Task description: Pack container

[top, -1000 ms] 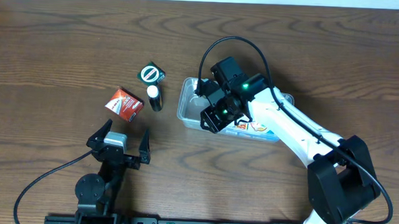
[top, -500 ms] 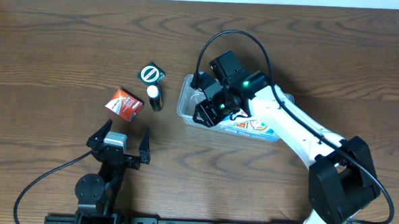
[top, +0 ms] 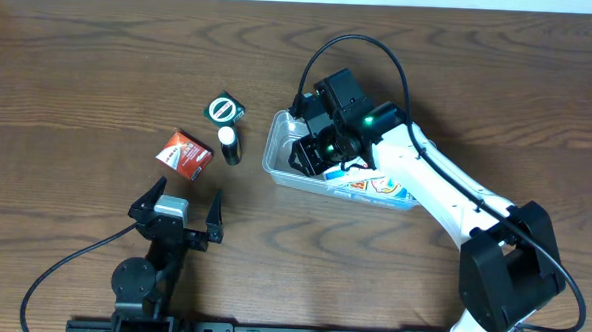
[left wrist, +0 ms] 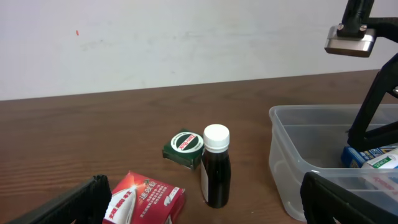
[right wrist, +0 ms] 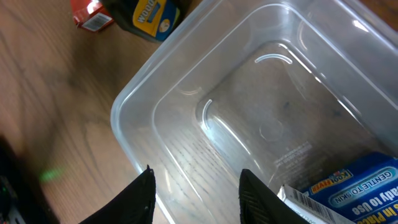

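Observation:
The container is a clear shallow tub right of the table's middle, with a blue and white box lying in its right half. My right gripper hangs over the tub's bare left half. In the right wrist view its fingers stand apart above the container floor with nothing between them, and the blue and white box lies just right of them. My left gripper rests wide open near the front edge, holding nothing.
Left of the tub lie a red box, a dark bottle with a white cap and a green round-lidded tin. The left wrist view shows the red box, bottle, tin and tub wall ahead.
My right gripper has shifted a little toward the far side over the tub's left half. The left arm and the loose items have not moved.

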Controlling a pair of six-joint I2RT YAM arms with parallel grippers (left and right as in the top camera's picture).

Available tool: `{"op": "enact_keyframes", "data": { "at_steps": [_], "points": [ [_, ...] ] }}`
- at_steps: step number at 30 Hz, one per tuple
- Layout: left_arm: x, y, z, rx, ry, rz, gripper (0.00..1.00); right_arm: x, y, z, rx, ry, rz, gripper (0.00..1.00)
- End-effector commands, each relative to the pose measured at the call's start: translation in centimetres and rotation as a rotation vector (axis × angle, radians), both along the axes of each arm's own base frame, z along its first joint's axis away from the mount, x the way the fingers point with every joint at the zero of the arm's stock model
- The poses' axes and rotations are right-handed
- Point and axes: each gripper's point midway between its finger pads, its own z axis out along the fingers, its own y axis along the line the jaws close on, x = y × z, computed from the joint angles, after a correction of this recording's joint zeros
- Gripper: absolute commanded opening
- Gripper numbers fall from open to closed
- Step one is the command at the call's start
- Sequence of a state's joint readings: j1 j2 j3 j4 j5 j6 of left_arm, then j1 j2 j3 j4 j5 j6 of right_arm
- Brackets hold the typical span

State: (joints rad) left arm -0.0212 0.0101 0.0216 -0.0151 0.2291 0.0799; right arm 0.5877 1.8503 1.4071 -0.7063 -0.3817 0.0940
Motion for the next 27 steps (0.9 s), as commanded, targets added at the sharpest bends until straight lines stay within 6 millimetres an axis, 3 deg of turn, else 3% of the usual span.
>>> {"op": "enact_keyframes", "data": {
  "at_steps": [1, 10, 27],
  "points": [
    [-0.1, 0.0, -1.5, 0.013, 0.042, -0.003, 0.98, 0.8, -0.1, -0.9, -0.018, 0.012, -0.034, 0.41],
    [-0.1, 0.0, -1.5, 0.013, 0.042, -0.003, 0.98, 0.5, -0.3, -4.7, -0.070, 0.089, -0.033, 0.40],
    [-0.1, 0.0, -1.5, 0.013, 0.042, -0.003, 0.98, 0.5, -2.3, -5.6, -0.178, 0.077, -0.058, 0.38]
  ]
}}
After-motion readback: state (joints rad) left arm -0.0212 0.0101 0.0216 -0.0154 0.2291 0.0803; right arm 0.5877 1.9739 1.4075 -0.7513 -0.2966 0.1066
